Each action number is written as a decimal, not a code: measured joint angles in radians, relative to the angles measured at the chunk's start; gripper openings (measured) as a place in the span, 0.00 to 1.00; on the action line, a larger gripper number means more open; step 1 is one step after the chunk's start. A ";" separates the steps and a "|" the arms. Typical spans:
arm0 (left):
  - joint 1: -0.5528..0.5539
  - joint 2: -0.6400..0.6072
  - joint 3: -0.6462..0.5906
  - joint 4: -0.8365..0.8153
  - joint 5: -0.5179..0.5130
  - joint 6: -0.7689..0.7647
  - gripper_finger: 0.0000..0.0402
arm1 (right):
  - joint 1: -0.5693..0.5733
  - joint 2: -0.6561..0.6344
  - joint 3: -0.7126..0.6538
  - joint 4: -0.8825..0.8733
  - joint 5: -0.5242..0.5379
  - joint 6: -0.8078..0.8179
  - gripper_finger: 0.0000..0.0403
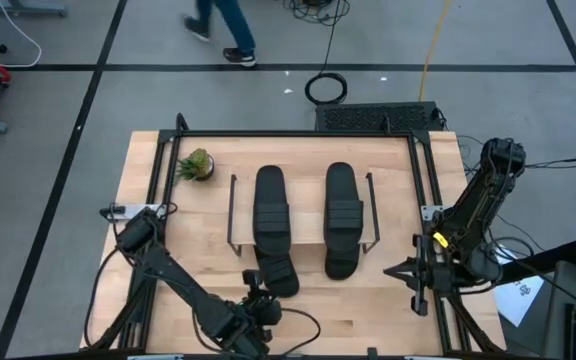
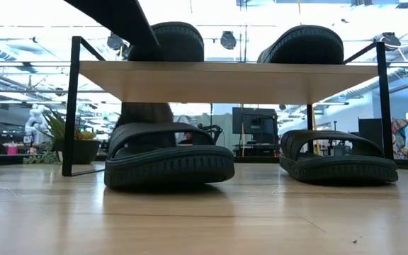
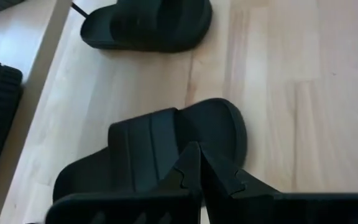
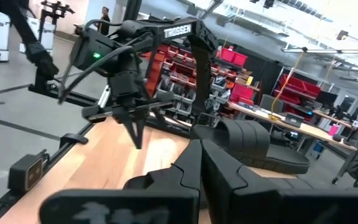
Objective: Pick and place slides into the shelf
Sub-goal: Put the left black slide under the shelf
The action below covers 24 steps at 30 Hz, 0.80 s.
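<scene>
The shelf [image 1: 303,243] stands mid-table. Two black slides [image 1: 270,203] [image 1: 345,203] lie on its top board. Two more rest soles down on the tabletop beneath it, their near ends sticking out: the left one [image 1: 280,272] [image 2: 168,161] [image 3: 160,149] and the right one [image 1: 342,262] [image 2: 338,159]. My left gripper [image 1: 261,298] [image 3: 197,152] is shut and hangs by the left lower slide's near end. My right gripper [image 1: 415,275] [image 4: 197,149] is shut and waits at the table's right edge. My left gripper points down with shut fingers [image 3: 188,168] over the left lower slide, near its strap [image 3: 148,146]. The fingers do not touch the slide.
A small potted plant [image 1: 196,165] [image 2: 73,142] stands left of the shelf near the far edge. The table's black frame [image 1: 298,133] runs along the far side and both ends. Bare wood [image 1: 368,320] lies between the slides and the near edge. A person [image 1: 223,30] walks on the floor beyond.
</scene>
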 joint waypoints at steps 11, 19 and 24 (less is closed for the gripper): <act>0.024 0.083 -0.018 0.010 0.036 0.124 0.03 | 0.016 0.000 0.000 -0.020 0.000 -0.010 0.00; 0.022 0.094 -0.018 0.009 0.043 0.151 0.29 | 0.016 0.000 0.000 -0.018 0.000 0.009 0.00; 0.030 0.094 -0.018 -0.006 0.042 0.153 0.54 | 0.016 0.000 0.000 -0.021 0.000 0.038 0.00</act>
